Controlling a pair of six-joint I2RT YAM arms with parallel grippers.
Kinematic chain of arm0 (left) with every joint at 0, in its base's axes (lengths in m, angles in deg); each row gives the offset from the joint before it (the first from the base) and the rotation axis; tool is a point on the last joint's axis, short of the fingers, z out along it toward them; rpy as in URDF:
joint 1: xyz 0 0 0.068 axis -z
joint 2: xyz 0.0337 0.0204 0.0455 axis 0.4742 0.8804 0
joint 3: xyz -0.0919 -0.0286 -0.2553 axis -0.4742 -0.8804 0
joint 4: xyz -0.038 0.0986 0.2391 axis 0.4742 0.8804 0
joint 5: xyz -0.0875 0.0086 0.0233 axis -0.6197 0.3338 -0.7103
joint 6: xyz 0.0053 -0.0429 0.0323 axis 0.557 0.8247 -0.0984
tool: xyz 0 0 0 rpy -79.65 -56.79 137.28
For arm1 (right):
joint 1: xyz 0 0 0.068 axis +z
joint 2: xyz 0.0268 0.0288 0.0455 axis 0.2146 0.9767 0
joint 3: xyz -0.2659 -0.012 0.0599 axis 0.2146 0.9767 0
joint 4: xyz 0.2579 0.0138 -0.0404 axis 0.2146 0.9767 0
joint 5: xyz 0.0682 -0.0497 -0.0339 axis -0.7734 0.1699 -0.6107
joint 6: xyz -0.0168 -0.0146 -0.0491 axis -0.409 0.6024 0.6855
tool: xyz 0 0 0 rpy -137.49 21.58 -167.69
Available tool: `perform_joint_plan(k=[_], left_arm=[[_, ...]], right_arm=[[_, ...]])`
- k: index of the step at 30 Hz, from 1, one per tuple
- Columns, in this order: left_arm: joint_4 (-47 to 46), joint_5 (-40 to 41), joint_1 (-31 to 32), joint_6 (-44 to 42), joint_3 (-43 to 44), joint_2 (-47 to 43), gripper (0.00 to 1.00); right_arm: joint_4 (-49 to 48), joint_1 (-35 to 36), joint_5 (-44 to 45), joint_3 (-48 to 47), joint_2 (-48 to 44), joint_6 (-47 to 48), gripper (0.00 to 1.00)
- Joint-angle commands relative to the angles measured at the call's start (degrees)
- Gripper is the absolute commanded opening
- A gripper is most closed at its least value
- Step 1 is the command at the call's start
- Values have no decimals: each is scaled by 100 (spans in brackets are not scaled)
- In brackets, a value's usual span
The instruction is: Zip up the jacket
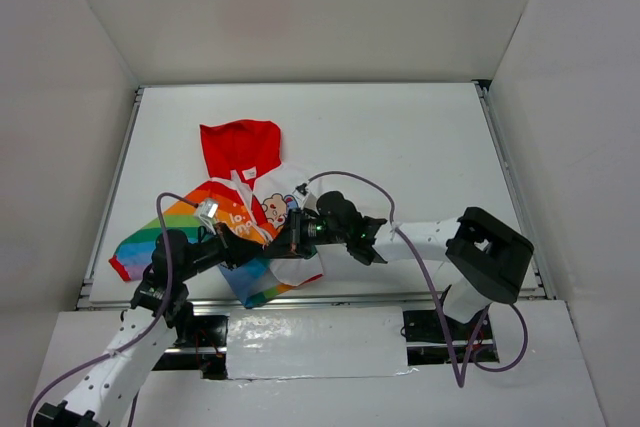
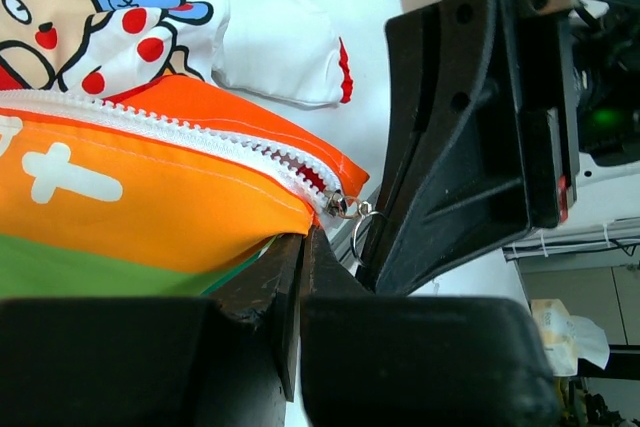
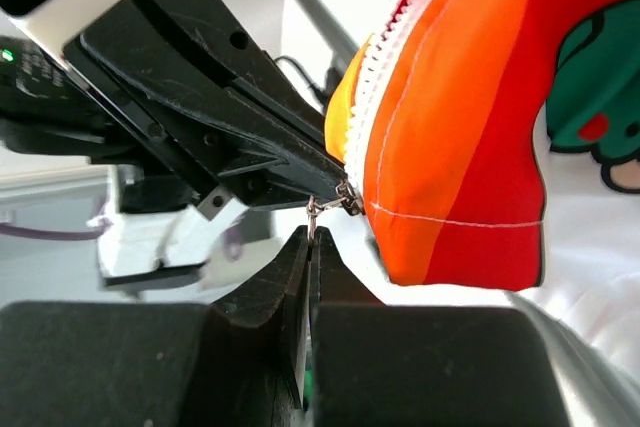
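1. Pincers first: the left pincer (image 2: 300, 245) is shut tight. It seems to pinch the bottom edge of the small child's jacket (image 1: 232, 219), which has rainbow stripes on one half and cartoon animals on the white half.
2. The right pincer (image 3: 310, 239) is shut too. Its tips nip the small silver zip pull (image 3: 313, 209), which hangs at the bottom corner of the orange stripe.
3. The jacket lies on the flat white table (image 1: 400, 147), near the front edge. Its red hood (image 1: 240, 147) points away from the arms. Both pincers meet at the jacket's bottom edge, almost touching each other.
4. The white zip teeth (image 2: 200, 135) run up from the zip pull along the orange cloth. The zip pull sits at the very bottom, so I think the zipping has hardly started.
5. The jacket looks light, thin and floppy. It would likely bunch up or slide on the table if only one end were pulled. One pincer should hold the bottom edge right beside the zip, and the other should draw the zip pull toward the hood.
6. The zip pull looks tiny, hard and smooth, so it could slip out. A slow, straight pull along the teeth should keep loose cloth from getting caught.
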Motion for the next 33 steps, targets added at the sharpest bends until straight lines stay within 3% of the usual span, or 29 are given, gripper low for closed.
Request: perform_joint_plan(k=[1,10,15,20,33], left_arm=[[-49,-121,29,-232,-60,-106,0],[13,-129,38,-294,-33,-238,0],[-109,-208,38,-294,-68,-238,0],[-303,-323,47,-259,-130,-264,0],[-224,-490,73,-364,-183,-396,0]], right_arm=[[-518,-173,-778,-289,114,-552,0],[-641,-208,-841,150,18,-2142,0],[849,-199,-253,-50,-325,-2329,0],[1485,-234,-181,-481,-282,-2443,0],[1100,-472,-708,-1624,747,-3048,0]])
